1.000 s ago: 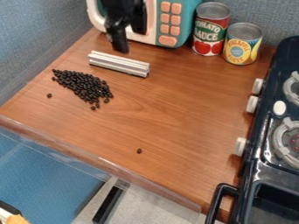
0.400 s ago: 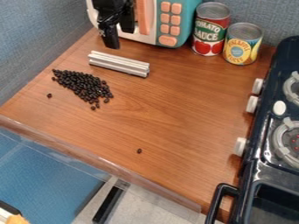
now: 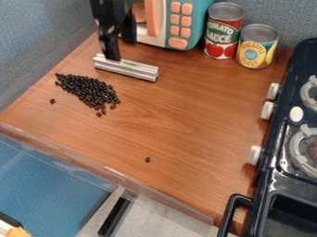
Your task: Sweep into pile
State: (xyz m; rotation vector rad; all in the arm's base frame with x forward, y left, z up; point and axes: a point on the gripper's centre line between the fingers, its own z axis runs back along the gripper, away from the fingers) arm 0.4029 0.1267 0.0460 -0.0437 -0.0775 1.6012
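Sweep judged incomplete: most beans form one pile (image 3: 91, 91); a stray bean (image 3: 53, 101) lies just left of it, a second bean (image 3: 148, 160) well apart, in front. The bar (image 3: 126, 67) lies behind the pile, the gripper (image 3: 112, 56) at its far side (contact and grip state cannot be told). Cans (image 3: 223, 34) and stove (image 3: 291, 183), well right of the pile, appear unobstructive.

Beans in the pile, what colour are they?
The beans are black, best seen in the camera view.
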